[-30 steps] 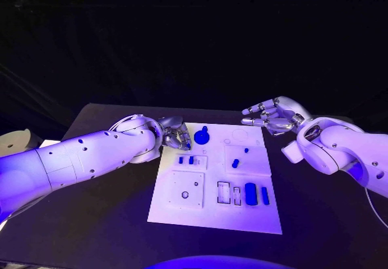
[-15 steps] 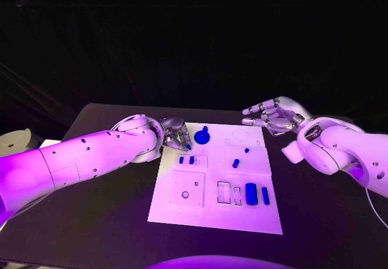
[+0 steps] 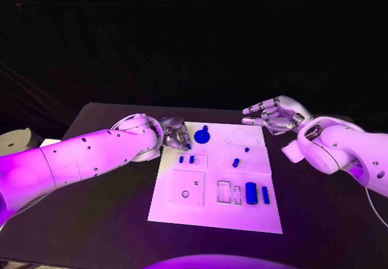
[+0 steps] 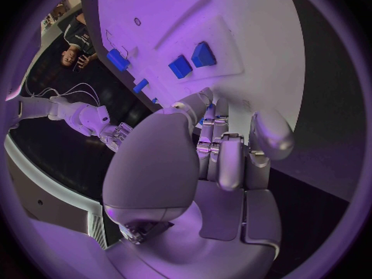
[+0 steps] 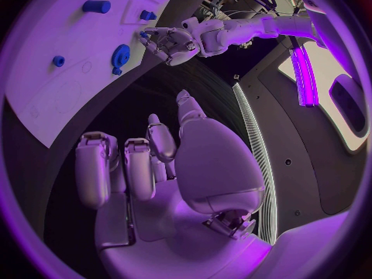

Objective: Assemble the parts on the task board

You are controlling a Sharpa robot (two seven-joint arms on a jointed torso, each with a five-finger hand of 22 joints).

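**Reaching for a blue part at the board's far left corner**

Reaching in from nine o'clock, the left hand (image 3: 171, 137) sits at the white task board's (image 3: 214, 216) far left corner. Its fingers curl down, and whether they pinch a blue part cannot be told. The right hand (image 3: 271, 116) hovers at two o'clock, just off the board, fingers loosely curled and holding nothing. A blue gear part (image 3: 201, 135) lies just beside the left hand, at its three o'clock. The left hand should probably move slowly and avoid bumping the two small blue blocks (image 3: 186, 159) nearby.

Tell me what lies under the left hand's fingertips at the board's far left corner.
The left hand hovers over the task board edge, a small blue part showing at its fingertips. Whether it holds that part cannot be told; the fingers cover it.
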